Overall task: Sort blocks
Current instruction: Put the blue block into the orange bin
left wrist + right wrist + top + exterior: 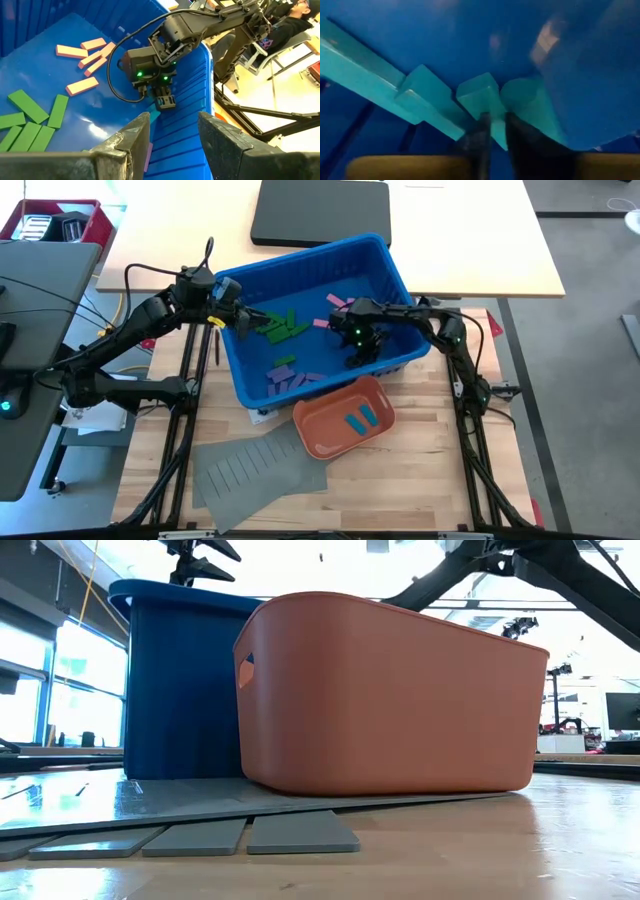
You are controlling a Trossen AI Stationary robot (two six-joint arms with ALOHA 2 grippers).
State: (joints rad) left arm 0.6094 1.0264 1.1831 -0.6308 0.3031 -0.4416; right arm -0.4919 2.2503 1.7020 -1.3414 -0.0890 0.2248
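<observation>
Fingers of right gripper (494,131) nearly shut on 1 teal block (485,102) at blue bin (385,255) wall, for lifting out. Left gripper (172,132) fingers apart, empty, hovering above bin.

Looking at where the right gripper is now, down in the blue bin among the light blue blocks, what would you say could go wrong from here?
1. The right gripper has its fingers nearly together on one light blue block with others touching it; neighbours may be dragged along or the thin grip may slip.
2. It works close to the blue bin wall, so lifting might scrape the ribbed side.
3. The left gripper hovers part open high above the same bin; both arms could crowd each other.
</observation>
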